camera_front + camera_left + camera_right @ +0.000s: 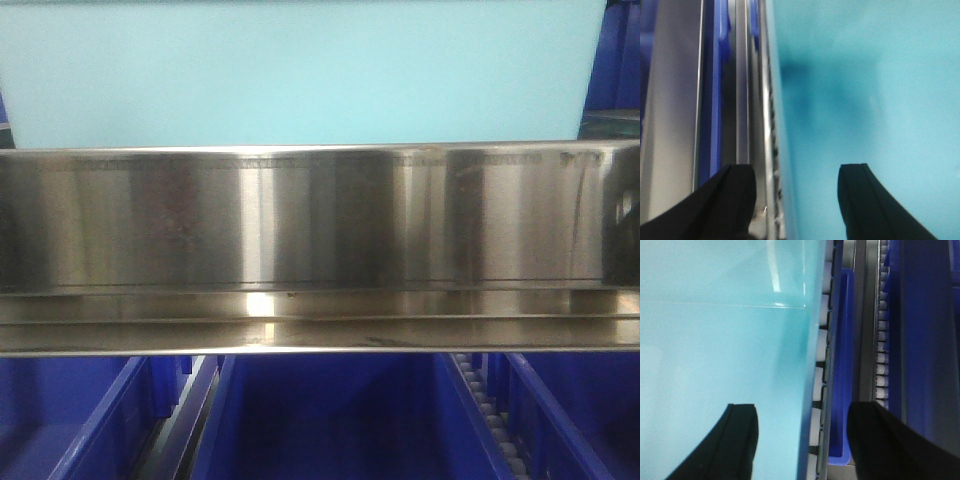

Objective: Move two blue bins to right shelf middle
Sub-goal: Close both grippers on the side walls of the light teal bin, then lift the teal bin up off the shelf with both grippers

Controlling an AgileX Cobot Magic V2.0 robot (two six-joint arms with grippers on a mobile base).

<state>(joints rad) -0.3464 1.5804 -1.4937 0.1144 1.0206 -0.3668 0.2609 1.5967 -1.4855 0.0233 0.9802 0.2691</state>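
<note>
The front rail (320,215) of the right shelf middle runs from left to right, with the upper bin (300,70) behind and above it and another bin (612,60) beside that one on the right. Below the rail the left lower bin (60,420), middle lower bin (340,420) and right lower bin (580,410) sit side by side, a roller track (490,420) lying between the last two. The left tool (795,167) and right tool (802,406) each straddle an edge of the upper bin, one finger over it and one outside it.
</note>
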